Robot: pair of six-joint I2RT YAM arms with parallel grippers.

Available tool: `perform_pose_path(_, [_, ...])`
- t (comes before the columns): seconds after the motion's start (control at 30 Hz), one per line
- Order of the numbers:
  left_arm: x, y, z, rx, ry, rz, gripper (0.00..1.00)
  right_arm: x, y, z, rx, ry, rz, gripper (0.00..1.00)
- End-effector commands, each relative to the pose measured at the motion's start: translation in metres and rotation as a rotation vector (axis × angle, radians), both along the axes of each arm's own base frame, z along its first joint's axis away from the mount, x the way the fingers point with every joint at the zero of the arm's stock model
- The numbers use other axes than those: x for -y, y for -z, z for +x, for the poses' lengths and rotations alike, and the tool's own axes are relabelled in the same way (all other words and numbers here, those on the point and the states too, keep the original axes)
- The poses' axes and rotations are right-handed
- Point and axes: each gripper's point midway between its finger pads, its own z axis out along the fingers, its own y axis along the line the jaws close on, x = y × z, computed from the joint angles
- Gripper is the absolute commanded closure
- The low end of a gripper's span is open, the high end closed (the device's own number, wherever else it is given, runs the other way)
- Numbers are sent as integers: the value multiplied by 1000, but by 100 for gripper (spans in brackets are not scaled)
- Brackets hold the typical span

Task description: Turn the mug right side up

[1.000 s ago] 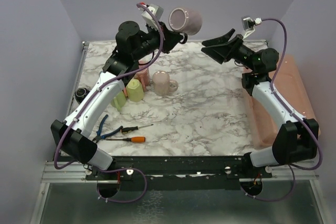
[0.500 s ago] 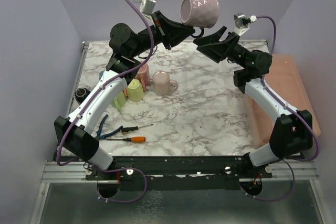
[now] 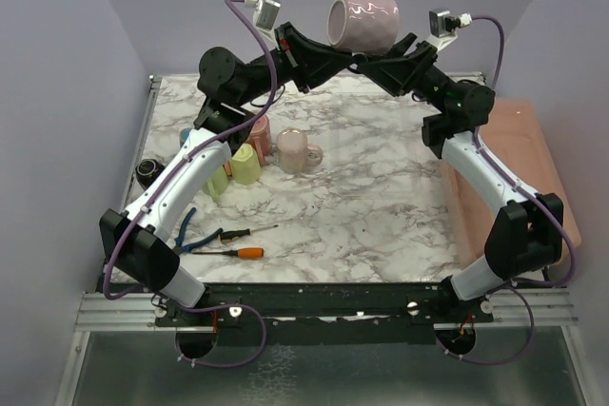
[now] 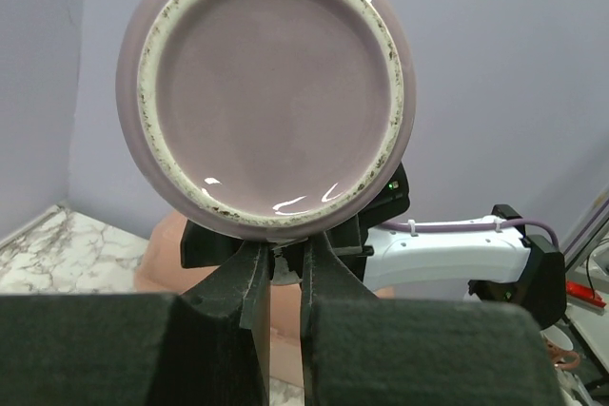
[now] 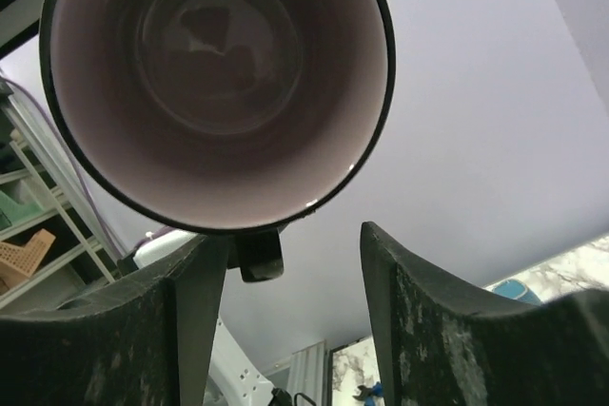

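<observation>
The glossy mauve ceramic mug (image 3: 366, 21) is hanging on its side high above the marble surface (image 3: 381, 197), with its base facing the left arm and its mouth facing the right. It is looking rigid, slick, fairly weighty and breakable, so the handle (image 5: 257, 256) or the rim wall is probably offering the surest hold. The left pincer (image 4: 276, 273) is clamping the handle under the body. The right pincer (image 5: 285, 235) is sitting spread wide just below the mouth, flanking the handle, and contact is hard to judge.
</observation>
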Motion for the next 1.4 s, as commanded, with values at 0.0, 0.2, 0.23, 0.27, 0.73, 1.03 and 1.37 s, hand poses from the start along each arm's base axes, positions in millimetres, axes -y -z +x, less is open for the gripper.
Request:
perform_pose_path(0.0, [-6,-20,-14,82,8,-52,100,-3,-7,0,13,3,16,43])
perform_pose_path(0.2, [-6,-15,-17,71,8,-49,100,-1,-16,4,12,20,42,53])
perform_pose_path(0.23, [-6,-15,-17,69,7,-49,100,-1,-17,5,7,26,50,54])
perform_pose_path(0.27, [-7,-15,-18,68,8,-50,100,0,-18,6,2,28,56,57])
perform_pose_path(0.73, [-8,-5,-12,20,-26,-52,55,11,-34,8,37,170,76,99])
perform_pose_path(1.03, [-30,49,42,-171,-364,103,1,47,-19,70,-50,658,-115,99])
perform_pose_path(1.37, [-78,108,76,-292,-705,284,1,108,88,147,-267,1106,-631,99])
